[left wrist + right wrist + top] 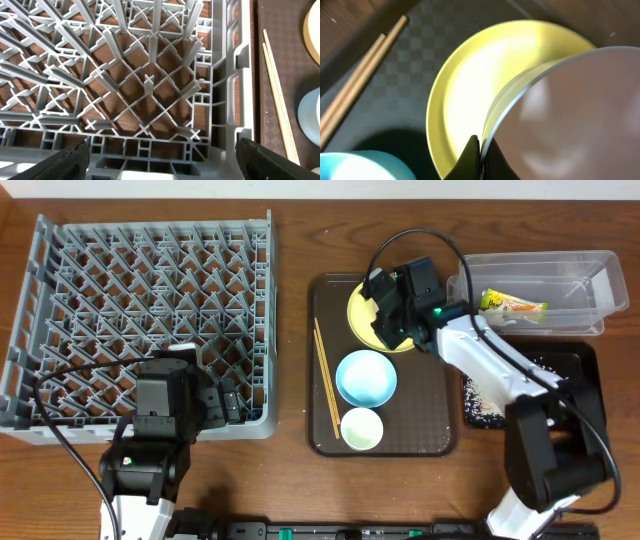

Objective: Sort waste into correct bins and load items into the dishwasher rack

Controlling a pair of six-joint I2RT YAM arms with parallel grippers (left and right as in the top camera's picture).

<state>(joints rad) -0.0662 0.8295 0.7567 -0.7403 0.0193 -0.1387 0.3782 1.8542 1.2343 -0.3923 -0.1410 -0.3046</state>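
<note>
Our right gripper (479,150) is clamped on the rim of what looks like the white bowl (570,115), over the yellow plate (460,85). We'd guess it's headed for the plate, while the left gripper (225,405) hovers wide open over the rack's near corner.

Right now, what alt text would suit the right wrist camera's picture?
The right claw pinches the rim of a white bowl over a yellow plate. Wooden chopsticks lie upper left on the dark tray; a light blue bowl peeks in lower left.
</note>
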